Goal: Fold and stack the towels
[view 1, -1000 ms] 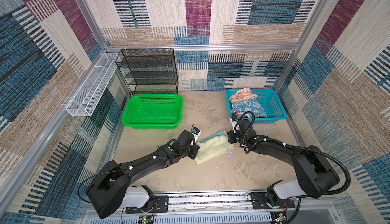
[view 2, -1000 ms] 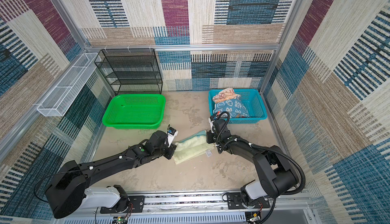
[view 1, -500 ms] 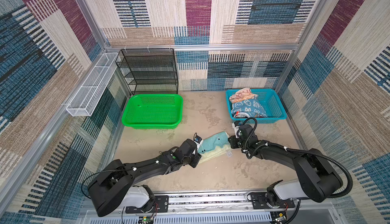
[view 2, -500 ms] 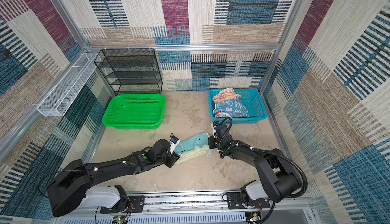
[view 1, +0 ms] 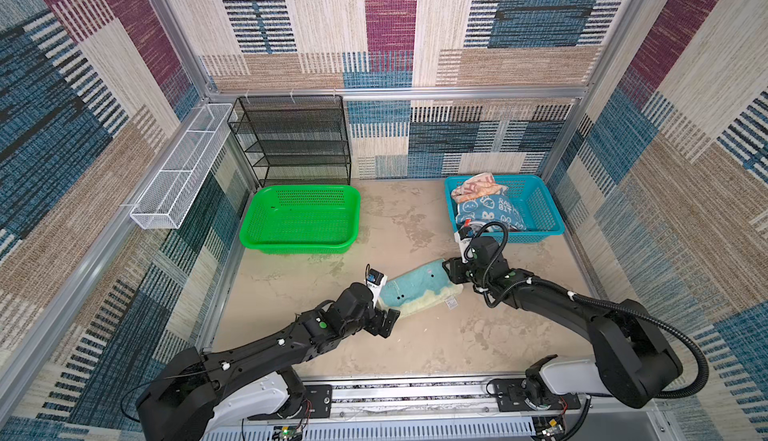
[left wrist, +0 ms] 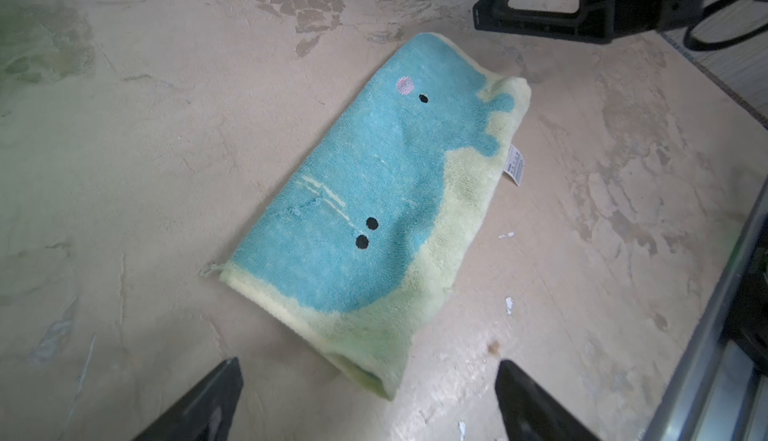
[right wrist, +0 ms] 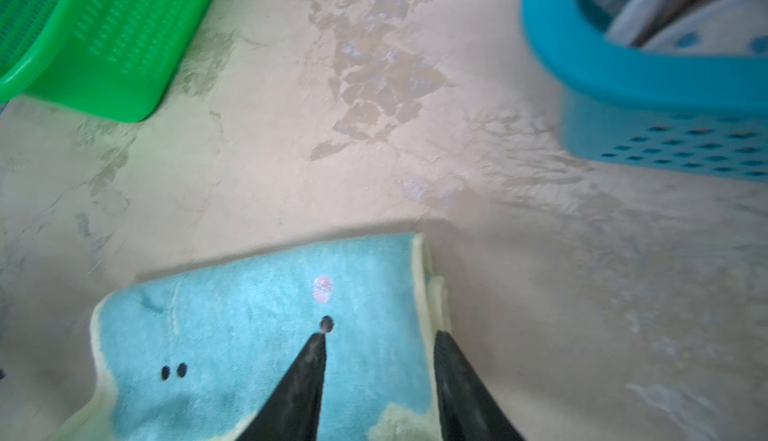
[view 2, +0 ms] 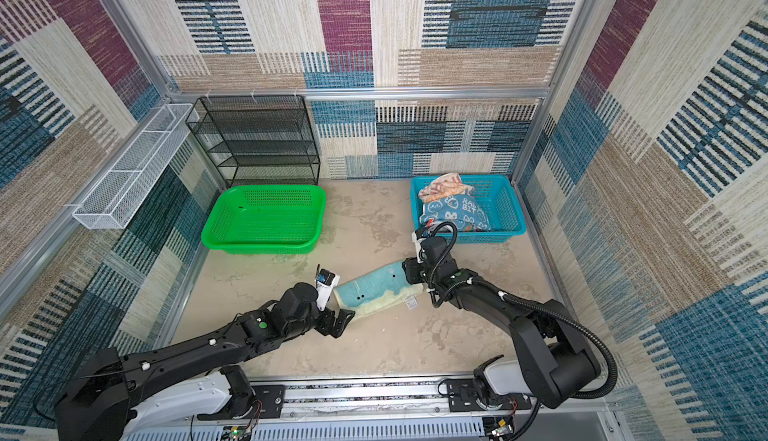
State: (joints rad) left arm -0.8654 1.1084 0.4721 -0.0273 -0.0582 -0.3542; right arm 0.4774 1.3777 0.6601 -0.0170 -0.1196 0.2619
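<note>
The left fingers [left wrist: 208, 401] gape wide and the right fingers [right wrist: 299, 389], parted, hover above an edge of the folded aqua towel [left wrist: 374, 193], so lifting away should not snag or unfold it.

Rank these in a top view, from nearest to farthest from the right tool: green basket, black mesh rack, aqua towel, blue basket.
1. aqua towel, centre, at the right tool tips.
2. blue basket, just behind, right side.
3. green basket, across, left side.
4. black mesh rack, back wall, left.
</note>
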